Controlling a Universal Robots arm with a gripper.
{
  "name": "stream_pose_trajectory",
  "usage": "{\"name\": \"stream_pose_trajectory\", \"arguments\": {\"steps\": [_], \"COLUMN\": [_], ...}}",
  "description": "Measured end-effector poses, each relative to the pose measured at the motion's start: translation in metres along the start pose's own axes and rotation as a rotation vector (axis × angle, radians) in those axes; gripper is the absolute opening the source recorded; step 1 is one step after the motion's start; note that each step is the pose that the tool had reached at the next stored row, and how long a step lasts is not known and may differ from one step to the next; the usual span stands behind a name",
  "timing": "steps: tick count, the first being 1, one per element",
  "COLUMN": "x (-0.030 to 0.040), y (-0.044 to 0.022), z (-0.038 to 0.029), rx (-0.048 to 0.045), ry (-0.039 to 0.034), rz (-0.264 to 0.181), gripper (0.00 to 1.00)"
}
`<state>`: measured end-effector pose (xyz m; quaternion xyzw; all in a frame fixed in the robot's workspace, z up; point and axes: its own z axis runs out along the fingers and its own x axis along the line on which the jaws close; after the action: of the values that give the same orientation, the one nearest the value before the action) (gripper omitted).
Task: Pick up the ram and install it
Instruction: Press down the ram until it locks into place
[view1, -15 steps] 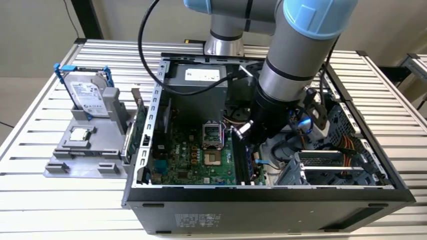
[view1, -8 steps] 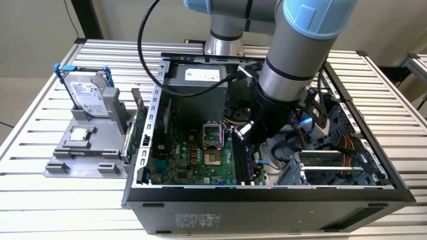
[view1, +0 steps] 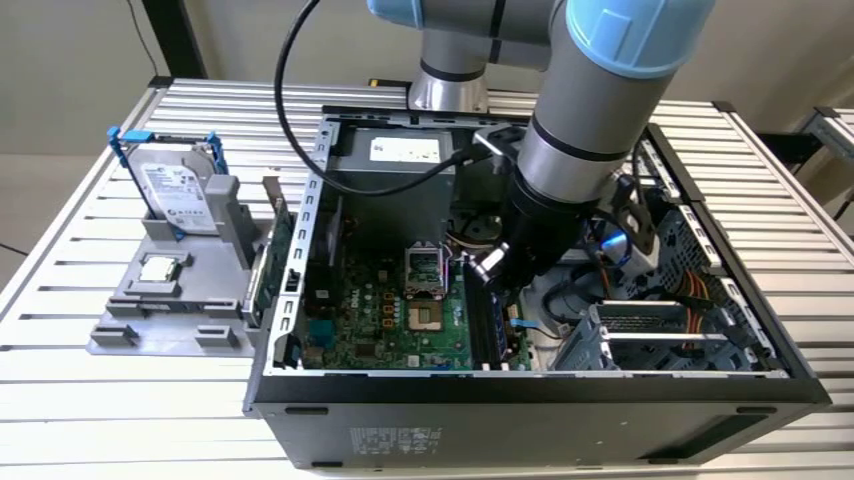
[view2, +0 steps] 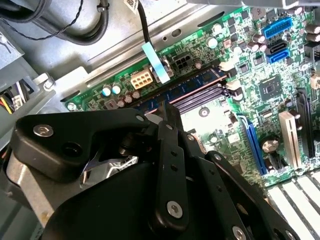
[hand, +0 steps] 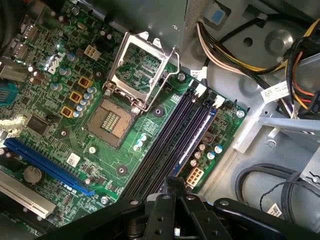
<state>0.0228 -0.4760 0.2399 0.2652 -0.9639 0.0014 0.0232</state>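
Now your jaws (hand: 172, 192) look closed and empty, with the ram (hand: 196, 142) in its slot (hand: 170, 145) just ahead; skewed pressing could jam it.

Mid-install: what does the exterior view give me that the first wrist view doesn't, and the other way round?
Exterior view: the arm reaches down into the case. Beside the case, on the exterior view's left, a stand holds a hard drive and a CPU chip.

First wrist view: the ram, bluish, lies in the outermost slot, just ahead of the gripper.

Both: the motherboard, its open CPU socket and the memory slots.
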Motion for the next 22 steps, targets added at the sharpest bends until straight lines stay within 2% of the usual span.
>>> {"name": "stream_pose_trajectory", "arguments": {"steps": [14, 17, 22], "x": [0.0000, 0.0000, 0.0000], "y": [0.0000, 0.0000, 0.0000], "z": [0.0000, 0.0000, 0.0000], "rx": [0.0046, 0.0062, 0.0075], "ry": [0.0009, 0.0013, 0.0016], "rz": [-0.099, -0.134, -0.162], "gripper": [0.00, 0.00, 0.00]}}
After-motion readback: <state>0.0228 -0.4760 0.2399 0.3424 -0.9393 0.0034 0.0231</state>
